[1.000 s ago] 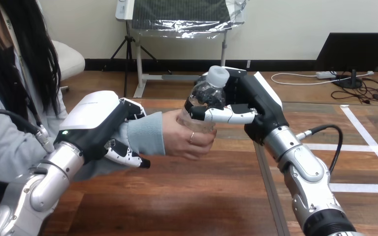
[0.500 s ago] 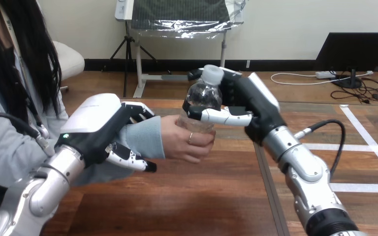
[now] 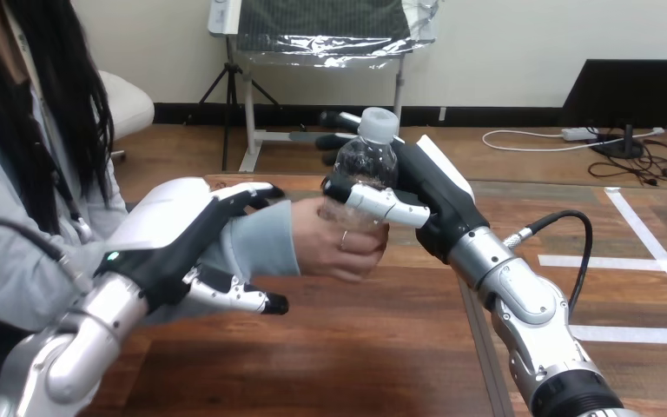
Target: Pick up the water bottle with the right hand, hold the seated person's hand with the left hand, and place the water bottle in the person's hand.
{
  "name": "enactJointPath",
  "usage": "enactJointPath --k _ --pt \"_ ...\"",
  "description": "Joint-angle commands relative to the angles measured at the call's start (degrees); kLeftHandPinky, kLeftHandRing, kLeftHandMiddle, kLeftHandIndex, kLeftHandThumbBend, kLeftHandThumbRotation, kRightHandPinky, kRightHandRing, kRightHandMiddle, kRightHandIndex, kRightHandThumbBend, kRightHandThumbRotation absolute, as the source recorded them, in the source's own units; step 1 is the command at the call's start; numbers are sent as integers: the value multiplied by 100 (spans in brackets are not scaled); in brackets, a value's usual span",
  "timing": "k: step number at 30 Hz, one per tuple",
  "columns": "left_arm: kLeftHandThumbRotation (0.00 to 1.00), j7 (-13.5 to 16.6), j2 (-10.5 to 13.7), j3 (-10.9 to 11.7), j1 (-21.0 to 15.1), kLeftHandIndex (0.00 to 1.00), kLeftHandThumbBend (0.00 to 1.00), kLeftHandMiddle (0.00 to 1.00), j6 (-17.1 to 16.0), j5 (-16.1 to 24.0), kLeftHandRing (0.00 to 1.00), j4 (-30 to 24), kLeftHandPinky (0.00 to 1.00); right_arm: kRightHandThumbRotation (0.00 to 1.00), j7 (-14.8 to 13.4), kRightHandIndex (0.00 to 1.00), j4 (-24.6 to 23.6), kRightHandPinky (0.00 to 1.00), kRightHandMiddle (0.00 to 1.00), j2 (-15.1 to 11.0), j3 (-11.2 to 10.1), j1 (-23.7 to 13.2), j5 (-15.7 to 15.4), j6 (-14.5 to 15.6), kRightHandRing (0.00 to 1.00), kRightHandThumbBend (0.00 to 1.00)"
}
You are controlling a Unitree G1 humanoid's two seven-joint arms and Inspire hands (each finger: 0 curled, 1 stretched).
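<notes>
Black-and-white fingers of my right hand (image 3: 434,187) are opening around the water bottle (image 3: 366,165). The thumb (image 3: 384,202) lies across the near side of the clear plastic and the fingers stand out behind it, so from my console this hand is letting go of the bottle at mid-height. The bottle stands about upright with its white cap (image 3: 378,124) on top, and it is held above the bench (image 3: 356,347), not touching it.

Just below my thumb, the person's hand (image 3: 347,248) comes in from the left and closes round the lower part of the bottle. Both that hand and my right hand are on it.

Further left, my left hand (image 3: 178,221) sits over the person's wrist with its white back shell facing up, against the grey sleeve (image 3: 260,239). It is opening and does not grip the wrist.

My right forearm runs in from the lower right and my left forearm from the lower left, both raised over the wooden bench.
</notes>
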Motion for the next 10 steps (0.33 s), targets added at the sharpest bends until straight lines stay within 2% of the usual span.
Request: enactJointPath --k 1,10 --pt "37 88 -41 245 23 93 100 91 67 -126 89 -327 84 70 -104 94 85 88 87 -109 -60 -342 54 -137 88 100" --pt "40 177 -183 321 289 96 100 94 78 -183 92 -474 87 71 -42 95 263 90 89 -167 -134 -358 165 -181 90 100"
